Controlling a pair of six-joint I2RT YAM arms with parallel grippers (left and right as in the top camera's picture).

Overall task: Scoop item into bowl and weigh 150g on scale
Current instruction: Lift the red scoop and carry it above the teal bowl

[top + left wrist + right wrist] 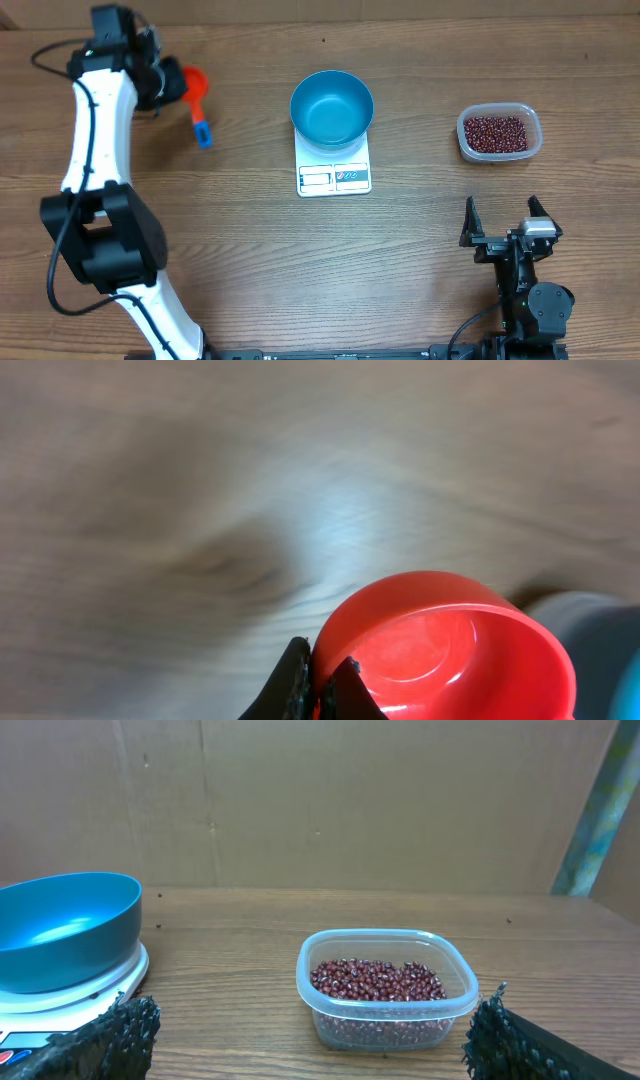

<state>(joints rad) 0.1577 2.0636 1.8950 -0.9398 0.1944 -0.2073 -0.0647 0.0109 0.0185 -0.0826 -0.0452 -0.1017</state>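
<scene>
while the left gripper [320,676] sits at the far left corner of the table [250,270], its fingers [292,678] are pressed together on the rim of a red scoop [450,645], pinching the thin wall of the cup between them. overhead view: the scoop's blue-tipped handle points away from the gripper toward the middle of the table. the cup is raised off the wood; the wood in the left wrist view is blurred.

bowl [332,107]: blue, upright, seated on the far part of the scale [334,175], covering most of the platform. the scale's display edge shows clear of the bowl on the near side.

beans [378,982]: dark red-brown, heaped in a clear tub [383,935] to the right of the scale, well apart from it and from the scoop.

right gripper [502,212]: raised over the near right side, fingers spread wide, holding nothing, facing the tub but well short of it.
</scene>
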